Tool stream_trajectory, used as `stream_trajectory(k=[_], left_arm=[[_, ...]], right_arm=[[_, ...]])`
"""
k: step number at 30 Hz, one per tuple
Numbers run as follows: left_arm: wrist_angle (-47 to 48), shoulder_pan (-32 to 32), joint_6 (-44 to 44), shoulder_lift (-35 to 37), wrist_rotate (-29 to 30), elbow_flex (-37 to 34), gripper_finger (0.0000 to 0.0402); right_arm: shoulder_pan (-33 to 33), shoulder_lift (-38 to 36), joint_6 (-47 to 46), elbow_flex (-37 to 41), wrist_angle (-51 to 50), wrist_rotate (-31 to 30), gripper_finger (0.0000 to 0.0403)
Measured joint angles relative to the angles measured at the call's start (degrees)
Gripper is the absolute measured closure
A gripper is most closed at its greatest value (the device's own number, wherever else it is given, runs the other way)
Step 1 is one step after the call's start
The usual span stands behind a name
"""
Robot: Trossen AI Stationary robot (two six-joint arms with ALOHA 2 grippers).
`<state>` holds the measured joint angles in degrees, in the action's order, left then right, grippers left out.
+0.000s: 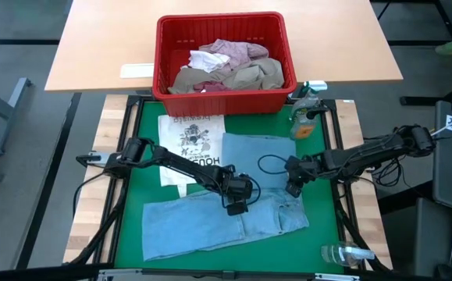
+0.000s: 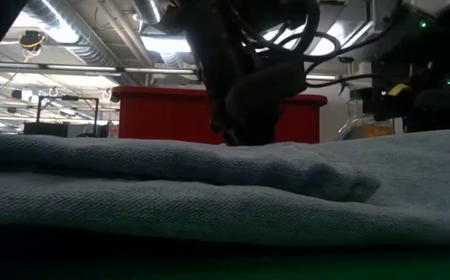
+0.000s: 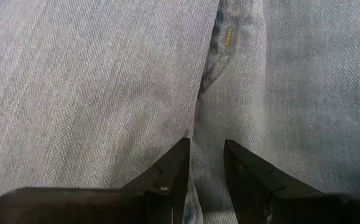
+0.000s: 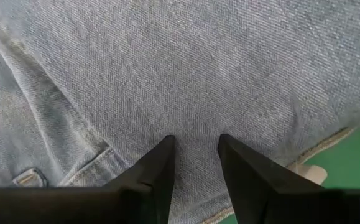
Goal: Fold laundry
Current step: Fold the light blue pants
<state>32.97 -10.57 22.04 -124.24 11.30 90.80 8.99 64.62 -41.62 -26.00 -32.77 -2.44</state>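
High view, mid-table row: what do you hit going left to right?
Left arm's base → white printed cloth → left pincer on the jeans → black cable loop → right pincer at the jeans' waist end → right arm.

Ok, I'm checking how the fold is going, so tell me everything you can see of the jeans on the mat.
The jeans are light blue denim, lying flat on the green mat near its front edge, legs stretched toward the left arm's side and the waist end toward the right. Seams, a belt loop and a pocket edge show in the wrist views. The left gripper sits on the middle and the right gripper on the waist end, each with fingers slightly parted against the cloth. A separate folded blue piece lies just behind them.
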Motion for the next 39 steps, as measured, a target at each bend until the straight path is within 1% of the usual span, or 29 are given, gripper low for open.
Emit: stream_trajectory(k=[3, 5, 8, 10, 13, 16, 20, 21, 23, 26, 29, 34, 39], left_arm=[[0.5, 0.0, 0.0, 0.7, 0.0, 0.0, 0.0305], [1.7, 0.2, 0.0, 2.1, -0.1, -0.1, 0.0305], [3.8, 0.5, -0.1, 4.7, -0.2, 0.2, 0.0305], [5.2, 0.9, -0.1, 6.8, -0.2, 0.6, 0.0305], [5.8, 2.0, -0.1, 9.7, 0.0, 1.0, 0.0305], [5.7, 3.6, -0.1, 11.6, -0.1, 1.0, 0.0305], [6.3, 7.3, -0.1, 12.2, 0.2, 1.0, 0.0305], [6.5, 8.4, -0.1, 12.2, 0.2, 1.0, 0.0305], [6.5, 10.8, -0.1, 11.9, 0.2, 1.0, 0.0305], [5.8, 14.3, -0.1, 11.7, 0.2, 0.4, 0.0305], [1.9, 17.4, 0.2, 11.7, 0.7, -1.8, 0.0305], [-7.6, 20.1, 1.8, 11.7, 1.2, -9.7, 0.0305], [-13.7, 21.5, 5.9, 11.6, 0.9, -16.5, 0.0305]], right_arm=[[0.0, -0.3, 0.2, -0.9, -1.0, 0.1, 0.0274], [0.0, -0.4, 2.2, -2.7, -2.9, 0.5, 0.0274], [0.0, -0.9, 6.1, -7.7, -7.5, 0.4, 0.0274], [0.0, -1.0, 7.9, -11.6, -11.4, -0.8, 0.0274], [0.0, -1.3, 11.0, -17.6, -17.1, -4.3, 0.0274], [0.0, -1.4, 14.8, -22.8, -19.9, -9.2, 0.0274], [-0.1, -1.4, 20.1, -26.1, -18.3, -17.0, 0.0274], [-0.5, -1.4, 21.1, -26.1, -18.0, -18.8, 0.0274], [-2.1, -1.2, 22.3, -25.8, -17.3, -20.4, 0.0274], [-5.8, 0.0, 22.5, -24.3, -17.2, -20.5, 0.0274], [-9.6, 1.3, 22.3, -21.3, -14.5, -20.4, 0.0274], [-14.0, 4.5, 21.6, -14.8, -5.1, -15.9, 0.0274], [-17.6, 8.6, 21.6, -10.0, 1.0, -15.5, 0.0274]])
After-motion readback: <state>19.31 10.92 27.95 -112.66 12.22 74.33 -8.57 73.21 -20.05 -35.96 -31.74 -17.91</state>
